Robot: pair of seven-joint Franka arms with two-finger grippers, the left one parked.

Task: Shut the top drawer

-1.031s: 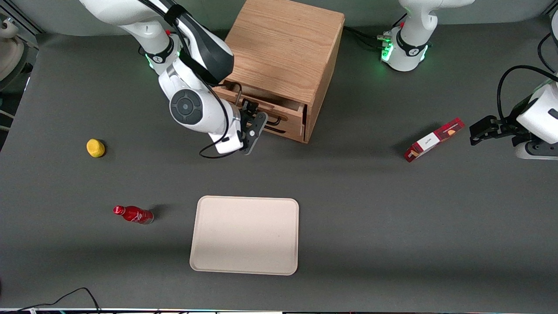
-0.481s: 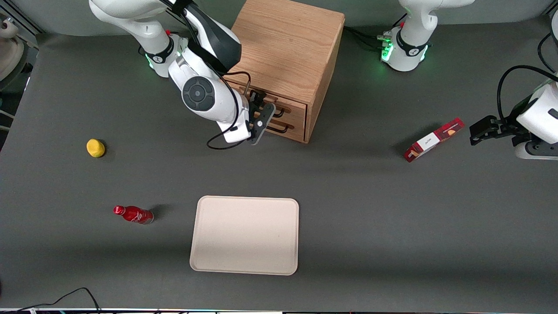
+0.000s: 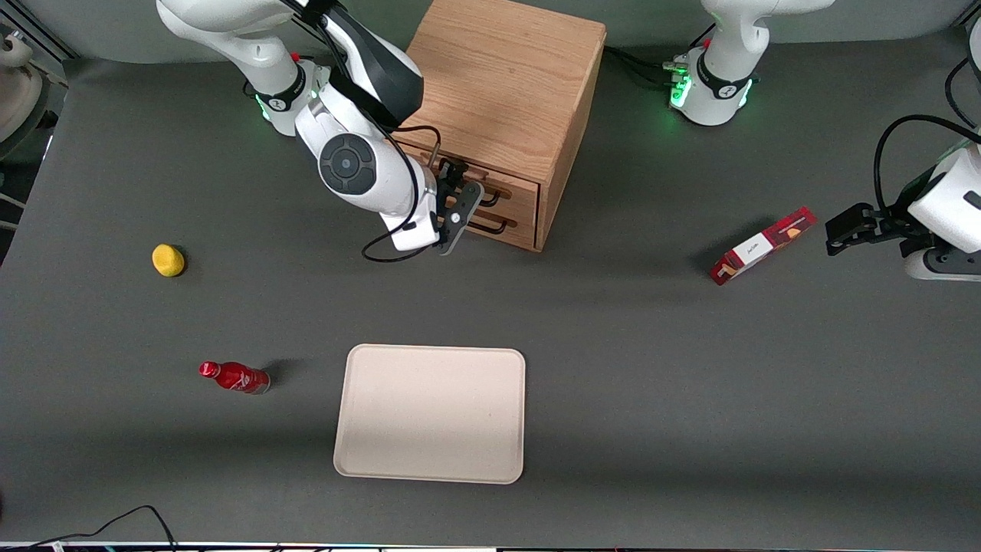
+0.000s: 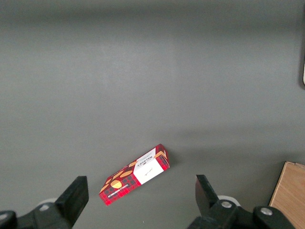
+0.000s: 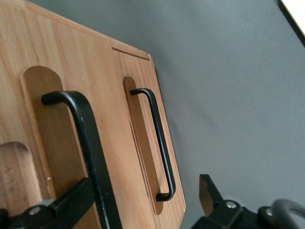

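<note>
The right arm's gripper (image 3: 457, 208) hovers by the top drawer (image 3: 490, 186) of the wooden cabinet (image 3: 502, 84), fingers spread near its black handle (image 5: 90, 148). The drawer front lies flush with the cabinet.

A plain grey worktop (image 4: 152, 71) fills nearly the whole picture. A long red box (image 4: 135, 174) lies flat on it, tilted so one end points toward about two o'clock and the other toward eight o'clock. The box has a white label panel across its middle and pale orange shapes on a red checked pattern. At about four o'clock from the box, well apart from it, a corner of light oak wood (image 4: 289, 196) shows. A sliver of a pale object (image 4: 303, 71) sits at three o'clock on the worktop.
</note>
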